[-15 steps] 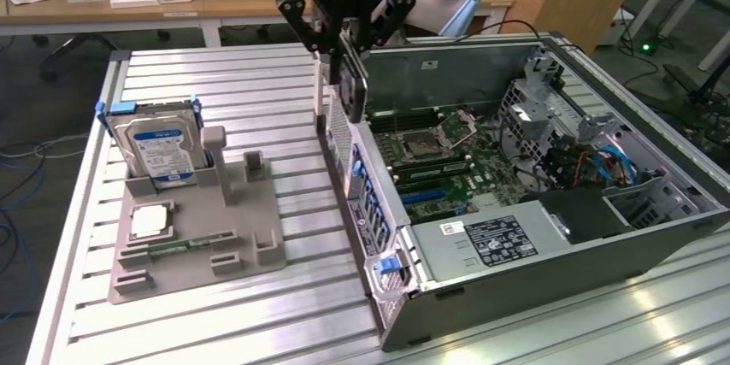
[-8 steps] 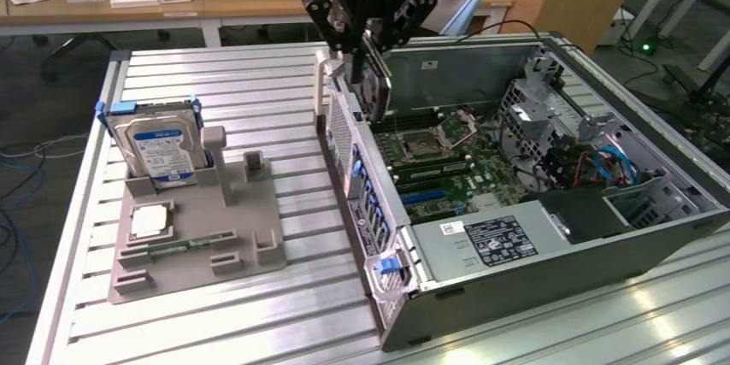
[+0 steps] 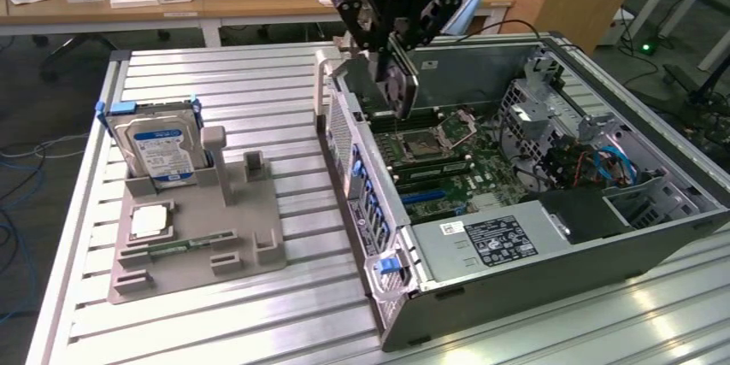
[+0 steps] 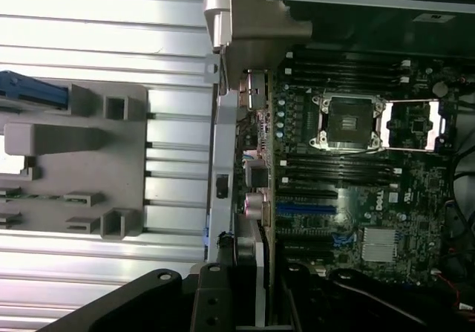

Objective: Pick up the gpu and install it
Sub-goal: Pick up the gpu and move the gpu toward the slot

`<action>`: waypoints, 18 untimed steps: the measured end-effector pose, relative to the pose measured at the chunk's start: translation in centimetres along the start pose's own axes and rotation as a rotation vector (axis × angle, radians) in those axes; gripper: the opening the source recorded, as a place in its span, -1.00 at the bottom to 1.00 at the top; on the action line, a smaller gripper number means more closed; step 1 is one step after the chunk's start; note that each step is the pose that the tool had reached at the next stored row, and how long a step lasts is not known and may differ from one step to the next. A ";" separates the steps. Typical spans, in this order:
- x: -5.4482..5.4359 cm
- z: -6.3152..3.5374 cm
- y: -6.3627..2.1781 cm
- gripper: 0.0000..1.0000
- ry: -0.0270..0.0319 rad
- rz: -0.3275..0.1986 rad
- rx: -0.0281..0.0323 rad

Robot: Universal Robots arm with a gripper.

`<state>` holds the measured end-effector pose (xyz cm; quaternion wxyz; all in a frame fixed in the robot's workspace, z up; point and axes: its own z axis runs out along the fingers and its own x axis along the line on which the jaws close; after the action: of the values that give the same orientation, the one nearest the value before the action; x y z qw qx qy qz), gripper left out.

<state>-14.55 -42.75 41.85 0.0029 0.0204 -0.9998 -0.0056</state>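
**Exterior view.** Shows the gripper [image 3: 396, 53] above an open case [image 3: 536, 288], close to the case's wall on the exterior view's left. Clamps the gpu [image 3: 395, 87] between the fingers by its upper edge. Holds the card upright, its lower edge well above the motherboard [image 3: 456, 168]. Is not yet seated in a slot. Lies on its side on a slatted table [image 3: 228, 74], as to the case, with the power supply [image 3: 502, 241] at the near end. Well apart, on the exterior view's left: a grey fixture [image 3: 205, 245] bearing a hard drive [image 3: 166, 147] upright in its slot and a small square chip [image 3: 149, 221] lying flat.

**Wrist view.** Looks past dark fingers [image 4: 215, 302] along the gpu, seen edge-on as a thin strip just beside the case wall. Shows, on the motherboard beyond the card, the cpu socket [image 4: 349, 120], dark memory slots [image 4: 341, 172] and a blue slot [image 4: 304, 208] near the card. Shows the fixture and table slats on the wall's other side.
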 end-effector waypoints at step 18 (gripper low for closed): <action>-6.9 0.07 -0.28 -0.44 0.0000 0.000 0.0000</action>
<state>-7.68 -42.75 41.74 0.0029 0.0204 -0.9998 -0.0056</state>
